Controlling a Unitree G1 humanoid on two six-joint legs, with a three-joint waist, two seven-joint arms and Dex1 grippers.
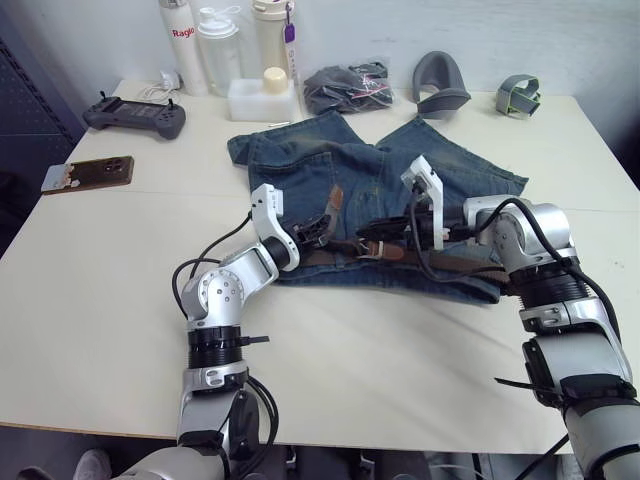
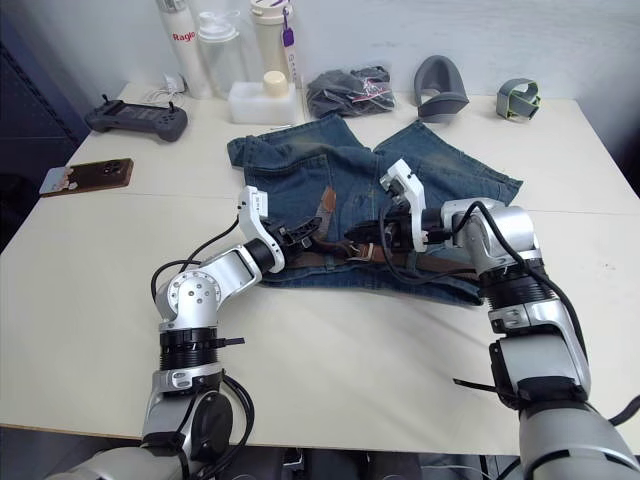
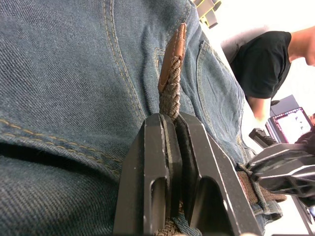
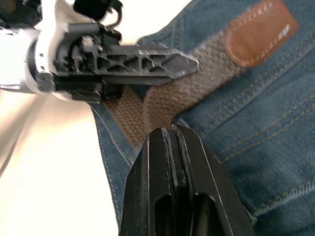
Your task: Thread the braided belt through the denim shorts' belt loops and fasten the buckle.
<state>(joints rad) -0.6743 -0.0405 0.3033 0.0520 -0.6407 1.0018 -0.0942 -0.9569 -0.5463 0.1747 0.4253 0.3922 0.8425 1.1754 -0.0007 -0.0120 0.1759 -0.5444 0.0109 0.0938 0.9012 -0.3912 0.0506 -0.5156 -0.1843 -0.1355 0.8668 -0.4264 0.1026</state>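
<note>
The jaws of the left gripper [image 3: 172, 123] are pinched on the braided belt [image 3: 171, 93], whose tan tip is pointed away toward the legs of the denim shorts [image 1: 300, 160]; the right gripper [image 4: 170, 132] is pressed shut against the strap; along the waistband the belt is laid crosswise.

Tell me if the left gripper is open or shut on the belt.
Shut on it. In the left wrist view the left gripper has its fingers pressed together around the braided belt, whose tan tip sticks out past them over the denim shorts.
</note>
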